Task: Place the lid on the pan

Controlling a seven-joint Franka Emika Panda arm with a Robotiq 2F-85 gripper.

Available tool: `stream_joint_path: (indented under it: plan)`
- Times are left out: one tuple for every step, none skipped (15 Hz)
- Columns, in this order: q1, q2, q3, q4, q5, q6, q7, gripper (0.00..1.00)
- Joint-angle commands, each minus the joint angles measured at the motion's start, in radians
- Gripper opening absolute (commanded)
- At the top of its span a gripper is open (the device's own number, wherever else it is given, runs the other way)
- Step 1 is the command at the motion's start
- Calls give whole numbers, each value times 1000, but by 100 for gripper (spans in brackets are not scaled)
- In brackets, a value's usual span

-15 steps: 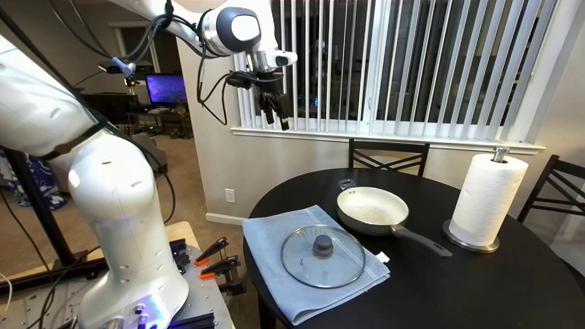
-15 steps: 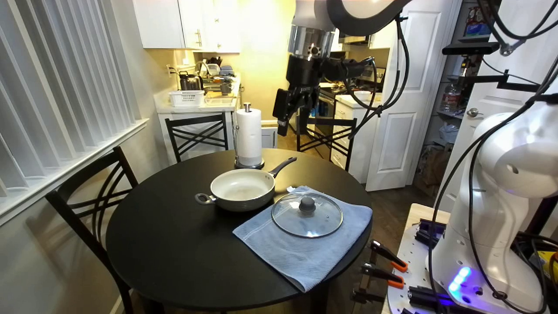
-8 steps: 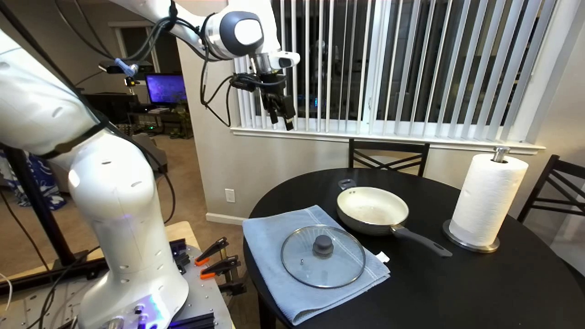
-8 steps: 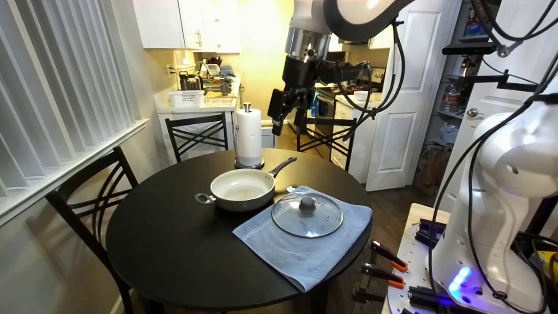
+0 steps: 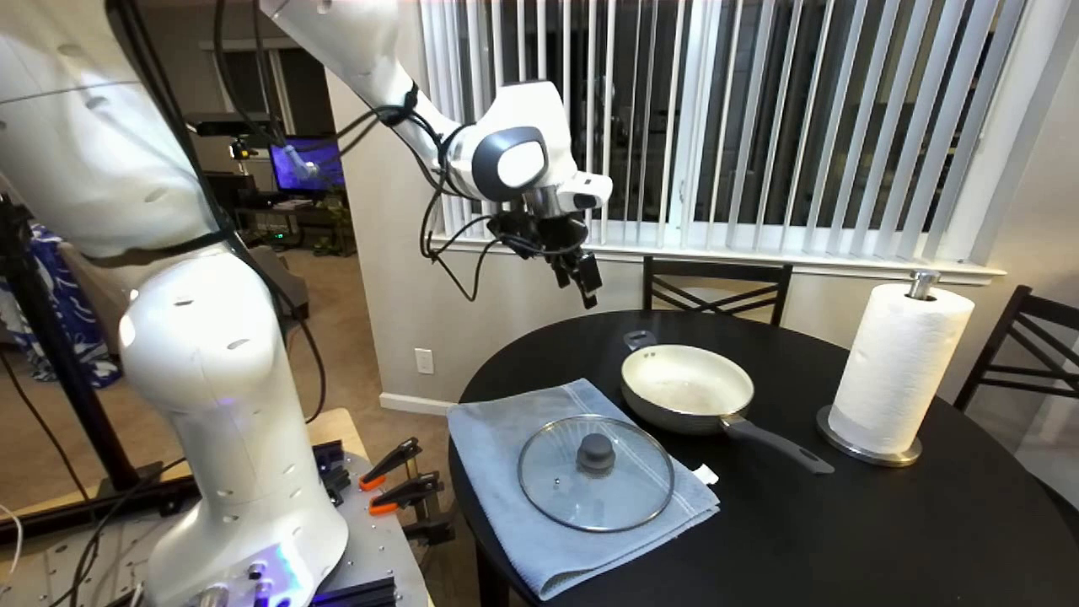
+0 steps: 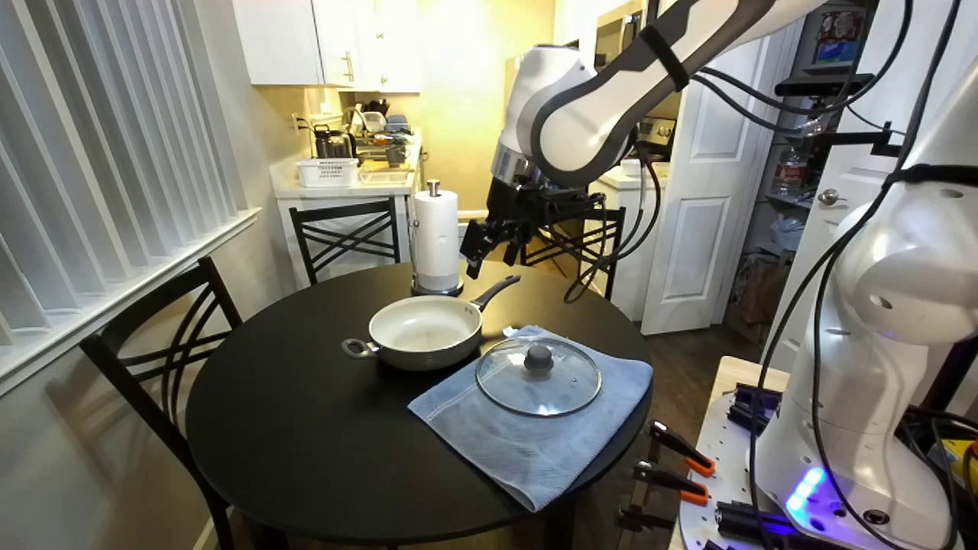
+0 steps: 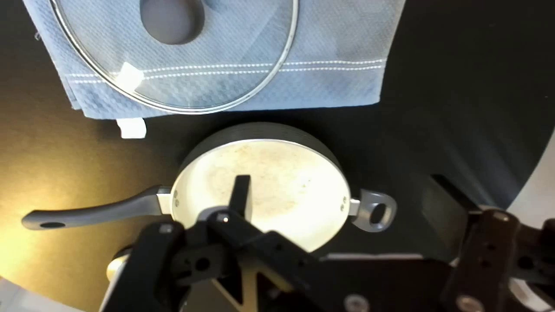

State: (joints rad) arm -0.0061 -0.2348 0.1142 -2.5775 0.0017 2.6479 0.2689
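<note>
The lid, clear glass with a metal rim and dark grey knob, lies flat on a blue folded cloth in both exterior views (image 5: 596,459) (image 6: 539,376). Part of it shows at the top of the wrist view (image 7: 190,69). The pan, cream inside and dark outside, stands beside the cloth in both exterior views (image 5: 687,384) (image 6: 425,328) and mid-frame in the wrist view (image 7: 277,182). My gripper is in the air above the table, higher than pan and lid, in both exterior views (image 5: 578,293) (image 6: 491,263). In the wrist view (image 7: 340,178) its fingers are wide apart with nothing between them.
The cloth (image 5: 506,438) lies on the round black table (image 5: 826,539). The pan's long handle (image 5: 780,445) points toward a paper-towel roll (image 5: 902,371) on a stand. Chairs (image 6: 172,359) stand around the table. Window blinds (image 5: 759,126) hang behind.
The arm has reached outward and my gripper has come down toward the table, to the right and lower in an exterior view. The lid, cloth and pan have not moved.
</note>
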Motion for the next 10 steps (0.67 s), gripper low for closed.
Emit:
stream_joint_path:
  plan:
    - [-36, 107, -68, 9, -3, 62, -45, 100]
    - [-37, 131, -88, 9, 9, 67, -68, 100]
    - [-32, 155, -105, 10, 33, 76, -96, 100]
    - [-21, 180, -114, 14, 56, 79, -124, 100]
    - [-15, 204, -119, 18, 66, 86, -154, 100]
    - [-1, 227, -119, 23, 108, 92, -206, 100]
    - [5, 242, -114, 30, 138, 93, -249, 100]
    - [8, 250, -108, 38, 156, 83, -275, 100]
    - [-6, 215, -115, 15, 98, 66, -199, 100]
    - [-1, 227, -114, 21, 104, 66, -205, 100]
